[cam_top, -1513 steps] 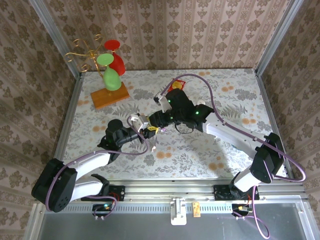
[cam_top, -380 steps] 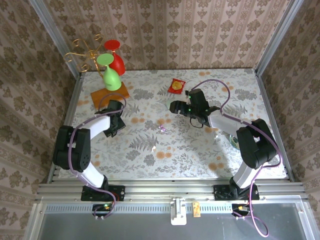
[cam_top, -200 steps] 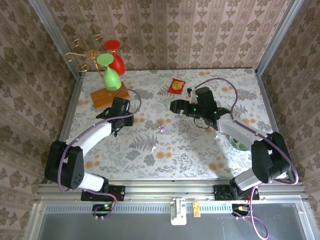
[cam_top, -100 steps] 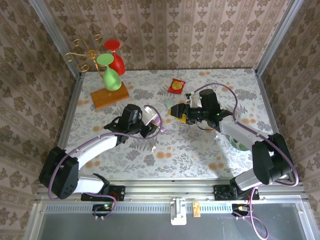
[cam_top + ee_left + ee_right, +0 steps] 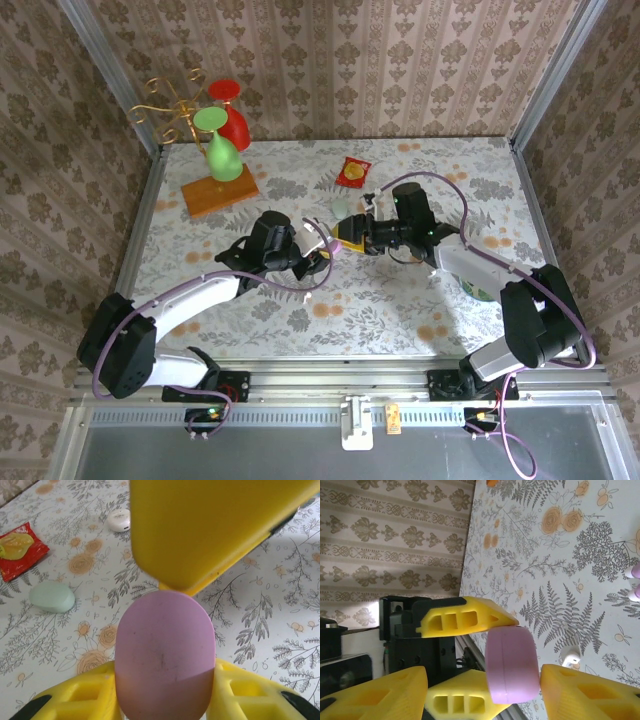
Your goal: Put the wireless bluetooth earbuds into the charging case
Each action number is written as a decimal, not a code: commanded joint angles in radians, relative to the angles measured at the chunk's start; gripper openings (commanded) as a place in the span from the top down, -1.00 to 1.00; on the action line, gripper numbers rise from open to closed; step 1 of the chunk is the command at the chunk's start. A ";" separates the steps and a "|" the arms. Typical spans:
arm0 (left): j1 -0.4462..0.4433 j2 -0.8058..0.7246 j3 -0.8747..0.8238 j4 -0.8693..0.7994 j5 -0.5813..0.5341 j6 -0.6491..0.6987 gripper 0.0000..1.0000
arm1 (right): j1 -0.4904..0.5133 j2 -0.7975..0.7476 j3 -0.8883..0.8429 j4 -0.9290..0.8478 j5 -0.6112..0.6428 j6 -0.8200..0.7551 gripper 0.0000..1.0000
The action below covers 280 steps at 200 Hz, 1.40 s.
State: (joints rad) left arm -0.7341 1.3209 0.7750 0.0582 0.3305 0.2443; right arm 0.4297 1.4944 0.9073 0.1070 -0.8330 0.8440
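A lilac-purple egg-shaped charging case [image 5: 165,652] is held above the table, with my left gripper [image 5: 165,669] shut on it. The two grippers meet over the table's middle, my left gripper [image 5: 320,256] facing my right gripper [image 5: 347,238]. My right gripper [image 5: 485,674] stands open around the same case [image 5: 512,665]: one finger [image 5: 587,692] is close beside it, the other [image 5: 375,695] well clear. On the table beneath lie two lilac earbuds [image 5: 635,571] and a white earbud [image 5: 570,655].
A pale green case [image 5: 51,596], a white case [image 5: 119,520] and a red-and-yellow packet [image 5: 17,550] lie farther back. A wooden board [image 5: 219,192] with green and red goblets stands at the back left. A green object [image 5: 482,287] lies under the right arm.
My left arm swung right to the table's middle with the purple case. My right gripper came left to meet it, and its jaws narrowed around the case.
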 commanded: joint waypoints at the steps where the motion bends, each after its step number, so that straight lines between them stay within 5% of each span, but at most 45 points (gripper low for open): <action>1: -0.019 -0.021 0.019 0.053 0.025 0.019 0.55 | 0.018 0.003 -0.025 0.022 -0.028 0.021 -0.13; 69: -0.035 -0.049 -0.007 0.101 0.015 0.007 0.51 | 0.018 -0.053 -0.067 0.034 -0.014 0.048 0.43; 86: -0.037 -0.056 -0.023 0.140 -0.009 -0.003 0.27 | 0.011 -0.077 -0.079 0.053 -0.011 0.075 0.49; 117: -0.036 -0.085 -0.087 0.293 -0.040 -0.033 -0.57 | -0.026 -0.095 -0.135 0.240 -0.048 0.241 0.57; 126: -0.036 -0.098 -0.114 0.360 -0.046 -0.049 -0.67 | -0.037 -0.095 -0.156 0.321 -0.064 0.309 0.59; 203: 0.002 -0.091 -0.334 0.966 0.024 -0.149 -0.73 | -0.074 -0.048 -0.277 1.020 -0.109 0.911 0.80; 280: 0.030 0.059 -0.273 1.205 0.153 -0.291 -0.60 | -0.046 -0.095 -0.305 1.077 -0.064 0.953 0.91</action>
State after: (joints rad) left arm -0.7216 1.3338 0.4549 1.1053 0.4061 0.0441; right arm 0.3664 1.4307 0.6022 1.1007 -0.9127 1.7641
